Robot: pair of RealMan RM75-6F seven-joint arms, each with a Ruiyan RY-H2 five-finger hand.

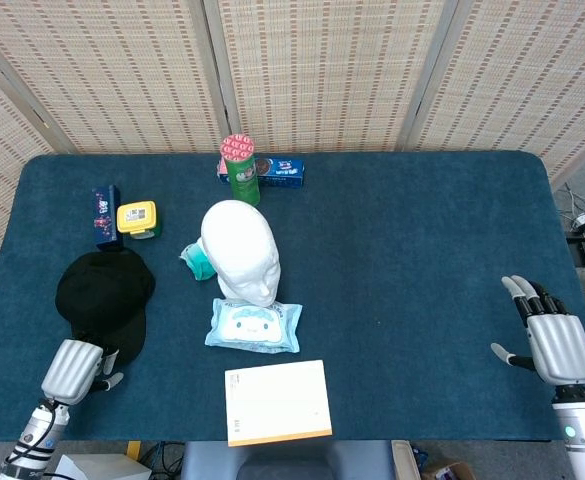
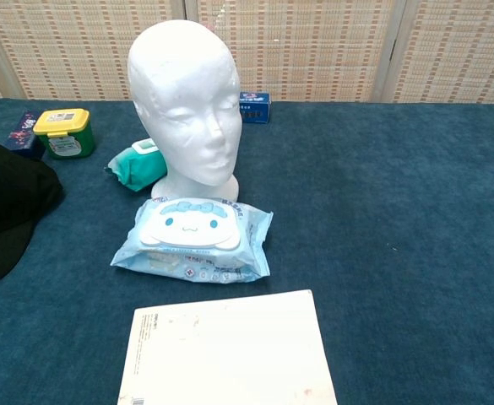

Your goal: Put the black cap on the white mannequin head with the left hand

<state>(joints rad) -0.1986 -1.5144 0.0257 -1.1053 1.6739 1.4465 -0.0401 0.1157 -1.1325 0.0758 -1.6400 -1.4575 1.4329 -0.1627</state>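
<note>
Left robot hand (image 1: 73, 369) curled at black cap (image 1: 103, 298) brim, grip unclear, right robot hand (image 1: 554, 343) spread, labels unreadable

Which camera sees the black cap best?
The head view: it shows the whole cap lying flat on the table, with the left hand just below its brim. The chest view catches only one side of it, cut off at the left edge.

No lettering comes through clearly. The blue wipes pack (image 2: 192, 241) shows a cartoon face and small print too fine to read; the blue box (image 2: 254, 107) behind the mannequin head (image 2: 188, 105) carries blurred marks; the white booklet (image 2: 227, 350) has a tiny illegible corner label.
</note>
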